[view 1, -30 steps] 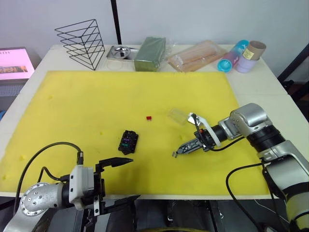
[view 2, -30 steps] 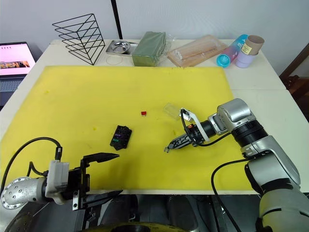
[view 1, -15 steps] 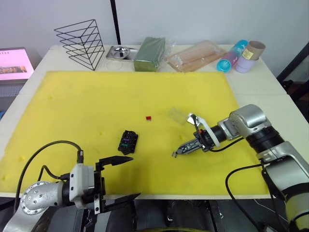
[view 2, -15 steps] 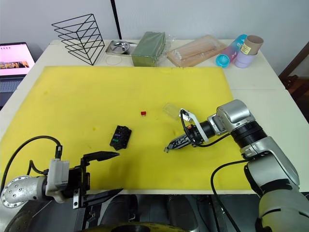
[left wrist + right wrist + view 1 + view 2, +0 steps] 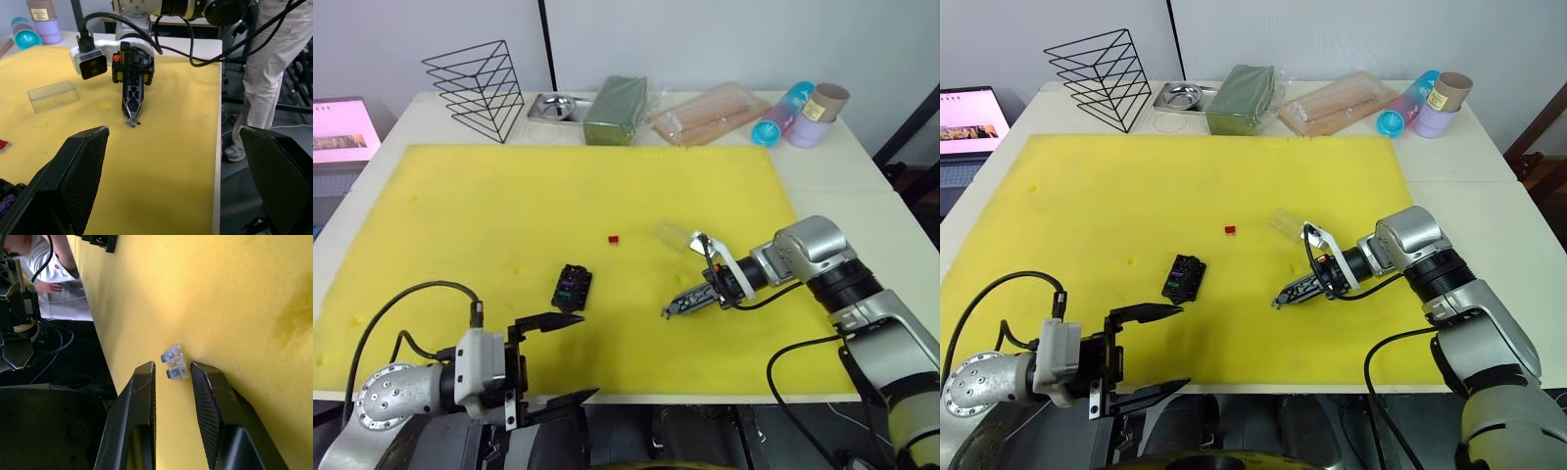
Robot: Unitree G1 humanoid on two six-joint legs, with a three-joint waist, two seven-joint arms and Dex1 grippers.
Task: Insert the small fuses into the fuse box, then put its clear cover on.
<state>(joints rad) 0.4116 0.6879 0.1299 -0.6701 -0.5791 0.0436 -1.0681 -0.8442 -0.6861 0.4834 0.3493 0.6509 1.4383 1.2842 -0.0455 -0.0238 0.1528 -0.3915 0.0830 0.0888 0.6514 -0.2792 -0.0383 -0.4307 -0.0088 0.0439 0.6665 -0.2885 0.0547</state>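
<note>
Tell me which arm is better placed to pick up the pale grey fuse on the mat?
The right. Its end effector has the pale grey fuse between its fingertips, while the left end effector hangs off the mat's near edge.

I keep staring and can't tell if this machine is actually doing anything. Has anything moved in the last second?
Barely anything. The right end effector stays low over the yellow mat, its fingers around the pale grey fuse. The left end effector stays open at the near edge. The fuse box, red fuse and clear cover haven't shifted.
</note>
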